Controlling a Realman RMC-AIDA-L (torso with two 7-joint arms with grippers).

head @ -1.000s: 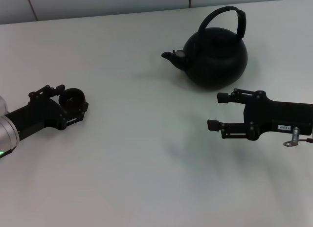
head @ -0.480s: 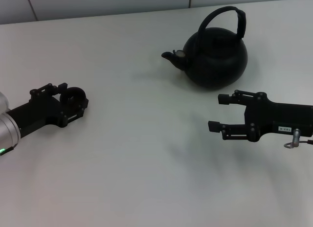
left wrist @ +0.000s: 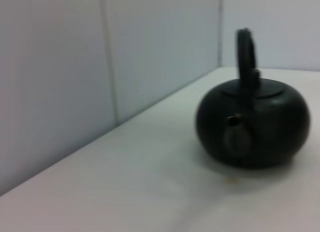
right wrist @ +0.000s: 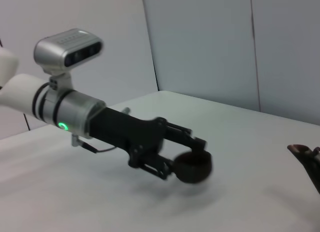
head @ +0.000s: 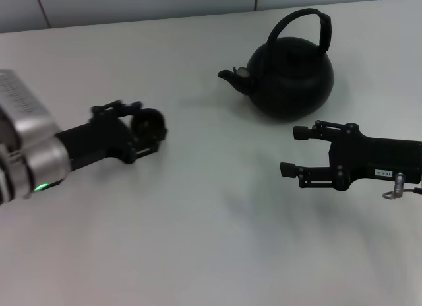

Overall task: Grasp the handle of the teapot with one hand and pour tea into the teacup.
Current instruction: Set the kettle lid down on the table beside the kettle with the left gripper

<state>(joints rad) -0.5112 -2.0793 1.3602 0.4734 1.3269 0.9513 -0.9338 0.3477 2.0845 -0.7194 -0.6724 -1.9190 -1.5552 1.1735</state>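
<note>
While airborne, teacup between fingers.

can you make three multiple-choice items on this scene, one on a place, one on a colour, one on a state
1. Where does the teapot stand?
A. far side of the table, beyond the right gripper
B. beside the left gripper
C. on a tray

2. What colour is the teapot?
A. white
B. black
C. red

3. What is the left gripper doing?
A. open and empty
B. gripping the handle
C. holding the teacup

Answers:
1 A, the head view shows it past the open right gripper.
2 B, body and handle are matte black.
3 C, the small dark cup sits between its fingers above the table.
</note>
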